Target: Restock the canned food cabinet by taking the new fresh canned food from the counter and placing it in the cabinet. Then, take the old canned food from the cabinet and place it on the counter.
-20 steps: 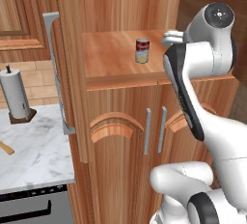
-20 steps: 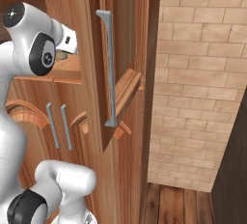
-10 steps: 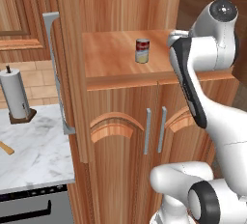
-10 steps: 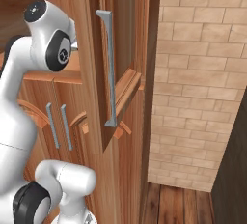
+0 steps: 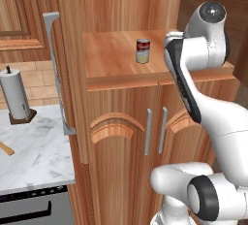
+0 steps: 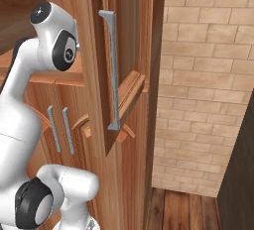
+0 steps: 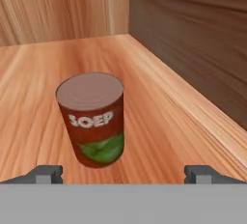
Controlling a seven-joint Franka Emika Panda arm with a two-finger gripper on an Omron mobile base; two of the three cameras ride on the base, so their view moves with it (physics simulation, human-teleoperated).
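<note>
**Two cans on the cabinet shelf**

Old canned food (image 7: 92,119) upright close before the gripper (image 7: 123,174), fingers wide apart, clear of it. From the left base: new fresh canned food (image 5: 142,51) mid-shelf in the cabinet (image 5: 111,83), bare wood around; counter (image 5: 34,151) lower left, paper towel roll (image 5: 15,95) on it.
</note>
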